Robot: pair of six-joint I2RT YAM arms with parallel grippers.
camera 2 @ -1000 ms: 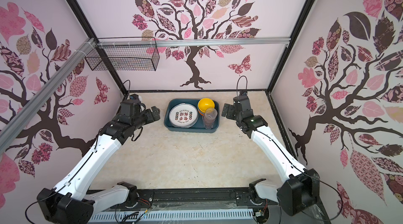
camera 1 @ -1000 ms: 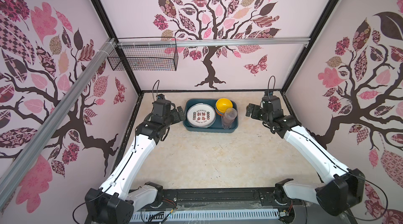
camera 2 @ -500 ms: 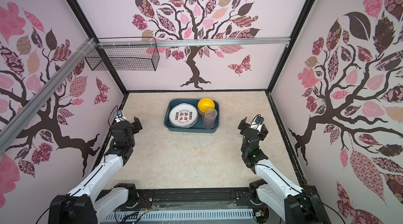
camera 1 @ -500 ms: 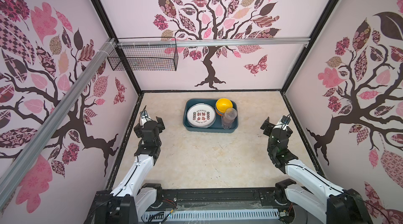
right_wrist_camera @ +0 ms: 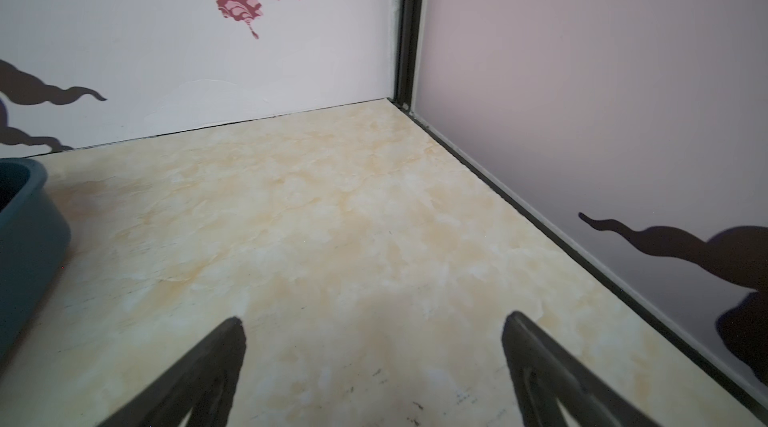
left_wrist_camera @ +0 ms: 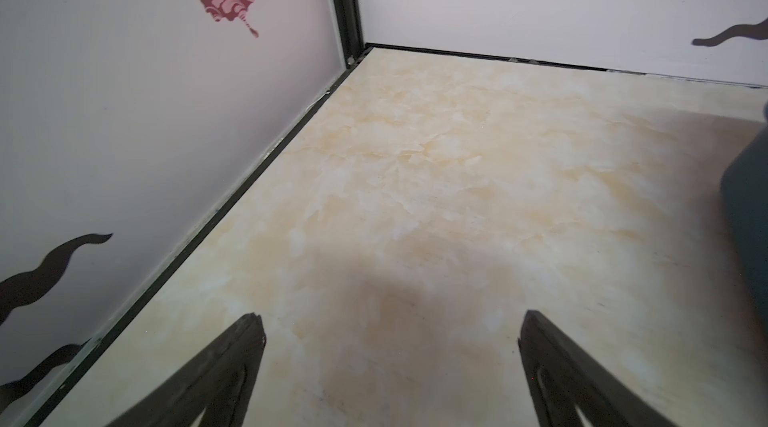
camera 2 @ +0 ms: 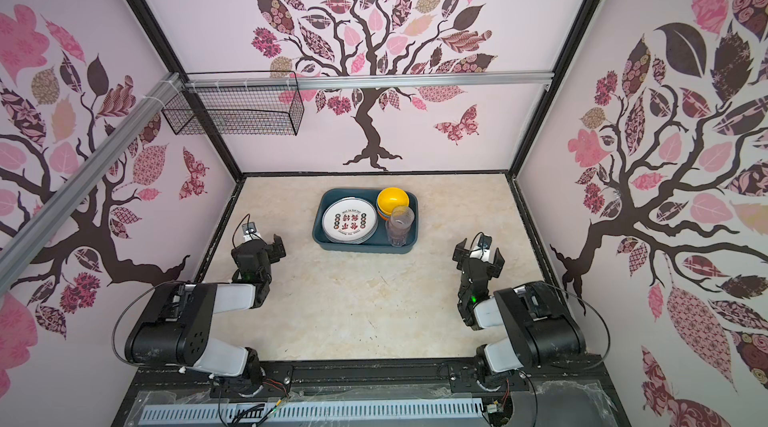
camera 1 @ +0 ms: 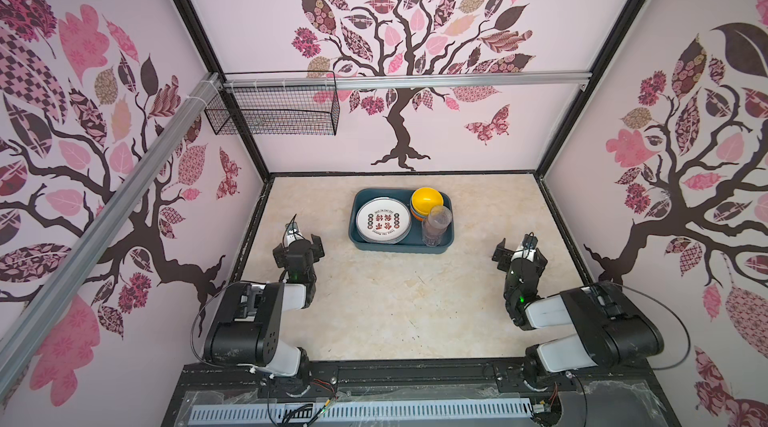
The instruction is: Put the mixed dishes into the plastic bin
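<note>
Over the two sides of the table, well apart from the plastic bin [camera 1: 399, 249], the left hand [camera 1: 300, 247] and right hand [camera 1: 519, 253] are pulling back, released and empty (plate [camera 1: 383, 221], bowls [camera 1: 426, 199] and cup [camera 1: 436, 224] are sitting inside); the task is looking finished.

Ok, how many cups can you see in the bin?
1 visible: the cup stands upright in the near right corner of the plastic bin, beside the bowls; others may be nested inside it.

light was bright, even | soft shadow lay on the beige marbled tabletop [left_wrist_camera: 386, 304] | top views bowed at edges
</note>
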